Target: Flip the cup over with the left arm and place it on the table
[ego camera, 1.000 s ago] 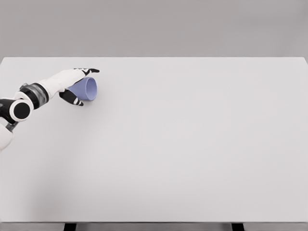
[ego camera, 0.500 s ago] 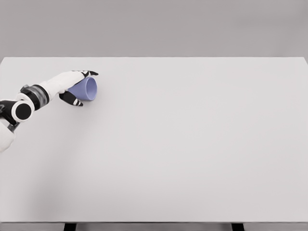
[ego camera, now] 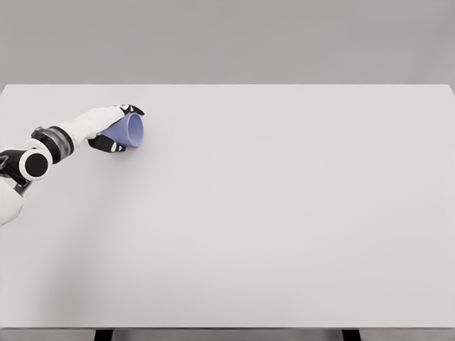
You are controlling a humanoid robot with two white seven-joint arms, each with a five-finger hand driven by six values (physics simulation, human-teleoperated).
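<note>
A blue-violet cup (ego camera: 130, 131) lies on its side at the far left of the white table (ego camera: 270, 206), its mouth facing right. My left hand (ego camera: 114, 126) reaches in from the left edge and is wrapped around the cup, fingers curled over its top and thumb under its near side. The cup's base is hidden behind the palm. The right arm does not show anywhere in the head view.
The table's left edge runs just beside my left forearm (ego camera: 53, 145). A grey wall stands behind the table's far edge.
The fingers and thumb, spread around the cup a second ago, have closed onto it. The cup has stayed in the same spot.
</note>
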